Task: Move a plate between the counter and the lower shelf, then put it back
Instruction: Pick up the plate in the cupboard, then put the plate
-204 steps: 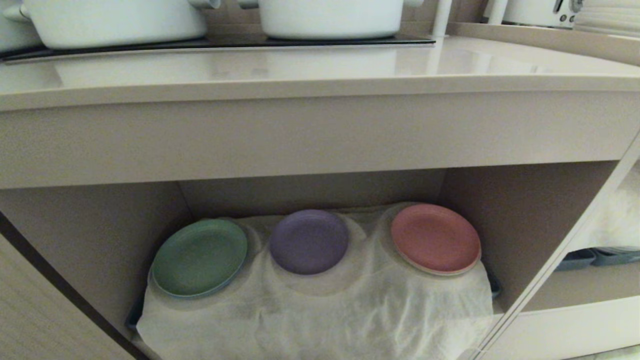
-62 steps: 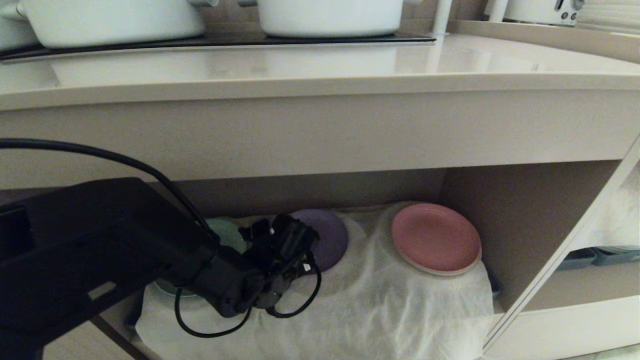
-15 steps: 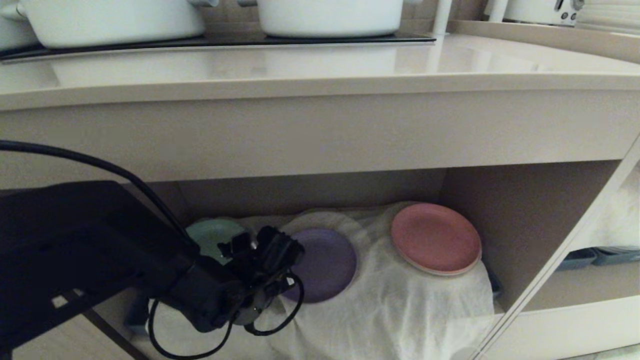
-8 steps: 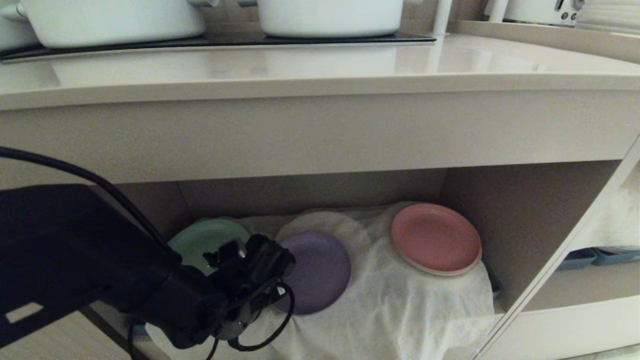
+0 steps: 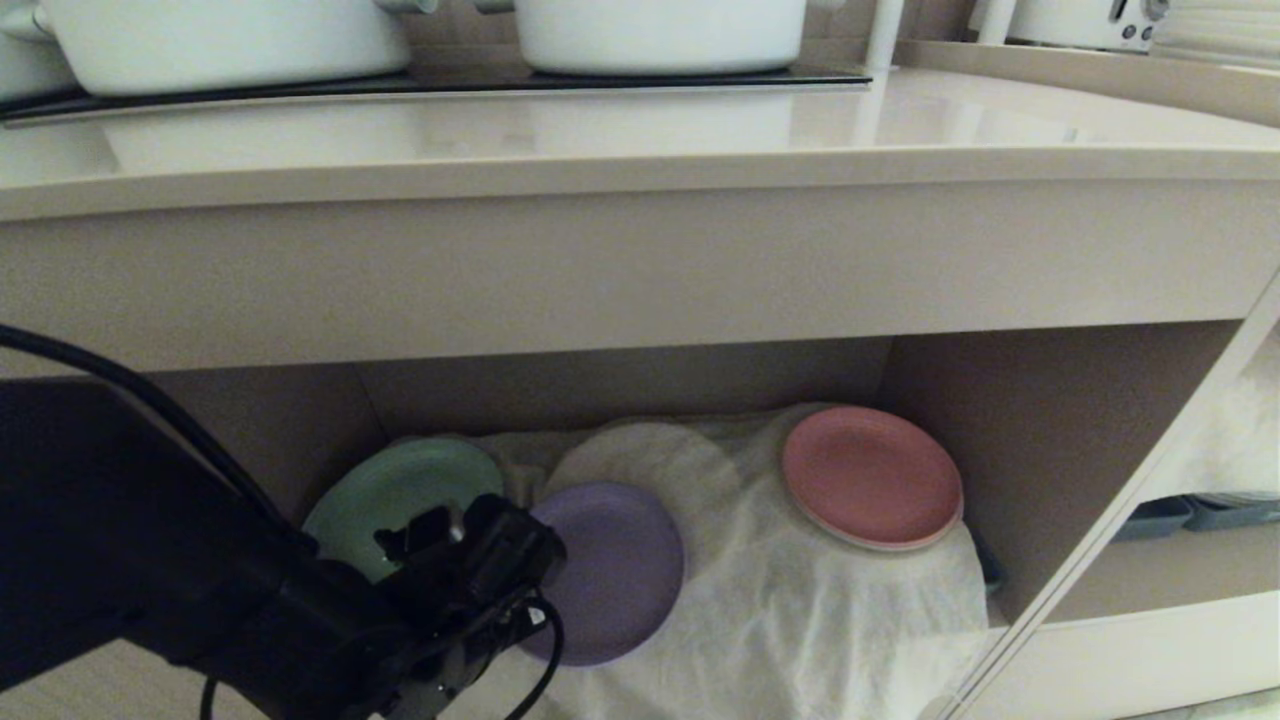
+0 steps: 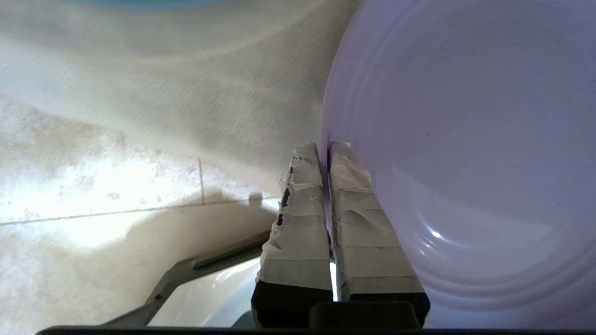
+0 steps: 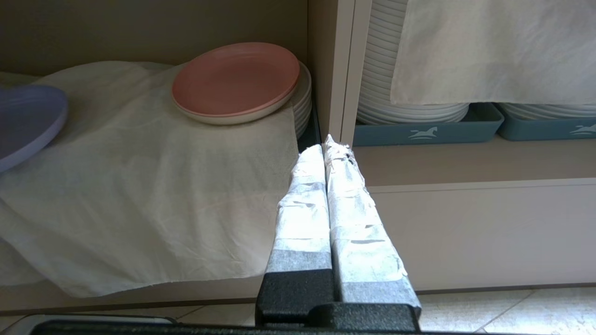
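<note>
The lavender plate point(image 5: 615, 570) is at the front of the lower shelf point(image 5: 1040, 430), over the white cloth point(image 5: 800, 620). My left gripper point(image 5: 535, 585) is shut on the plate's left rim. The left wrist view shows the rim pinched between the taped fingers point(image 6: 302, 209), with the plate point(image 6: 465, 139) filling one side. From the right wrist view the plate point(image 7: 23, 121) looks tilted and raised off the cloth. My right gripper point(image 7: 324, 142) is shut on nothing, parked low in front of the cabinet's divider. The counter point(image 5: 640, 130) runs above the shelf.
A green plate point(image 5: 390, 495) lies behind my left gripper and a pink plate point(image 5: 870, 475) sits at the right of the shelf. Two white pots point(image 5: 230, 40) stand on the hob. Stacked white plates in blue trays point(image 7: 419, 132) fill the neighbouring compartment.
My left gripper has drawn the lavender plate toward the shelf's front and a little left. More of the green plate now shows. The right arm has not moved.
</note>
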You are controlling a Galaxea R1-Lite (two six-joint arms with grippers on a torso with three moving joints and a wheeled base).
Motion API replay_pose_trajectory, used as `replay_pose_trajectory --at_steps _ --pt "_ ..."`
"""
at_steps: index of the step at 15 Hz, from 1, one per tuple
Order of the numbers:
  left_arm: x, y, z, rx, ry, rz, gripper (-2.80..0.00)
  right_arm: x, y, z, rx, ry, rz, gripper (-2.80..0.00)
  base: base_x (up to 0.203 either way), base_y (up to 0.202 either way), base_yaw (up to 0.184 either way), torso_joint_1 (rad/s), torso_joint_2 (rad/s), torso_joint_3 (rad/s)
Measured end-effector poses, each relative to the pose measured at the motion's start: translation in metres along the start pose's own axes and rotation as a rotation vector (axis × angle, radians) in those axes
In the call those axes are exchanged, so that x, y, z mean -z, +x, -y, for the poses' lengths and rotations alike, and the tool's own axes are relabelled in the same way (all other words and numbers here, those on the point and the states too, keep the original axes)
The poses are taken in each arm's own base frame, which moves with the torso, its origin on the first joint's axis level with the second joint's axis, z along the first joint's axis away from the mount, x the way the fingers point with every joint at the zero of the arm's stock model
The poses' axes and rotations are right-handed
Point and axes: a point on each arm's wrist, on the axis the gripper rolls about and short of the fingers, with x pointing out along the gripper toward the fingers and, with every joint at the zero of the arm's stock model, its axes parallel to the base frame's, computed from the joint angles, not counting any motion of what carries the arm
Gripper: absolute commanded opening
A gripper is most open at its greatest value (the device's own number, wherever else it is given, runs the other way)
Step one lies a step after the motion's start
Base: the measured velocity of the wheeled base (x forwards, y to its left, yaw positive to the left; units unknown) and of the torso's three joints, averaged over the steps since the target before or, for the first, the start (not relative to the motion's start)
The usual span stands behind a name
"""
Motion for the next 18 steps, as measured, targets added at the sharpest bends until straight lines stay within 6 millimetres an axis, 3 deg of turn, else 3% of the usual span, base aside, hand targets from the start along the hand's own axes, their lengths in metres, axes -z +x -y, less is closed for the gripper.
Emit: replay_pose_trajectory --at_steps 18 --pt "0.002 -0.052 -0.048 0.034 -0.084 0.016 -2.80 0.000 0.000 0.000 0.000 0.000 0.000 -2.80 0.000 0.000 0.000 0.000 0.00 0.000"
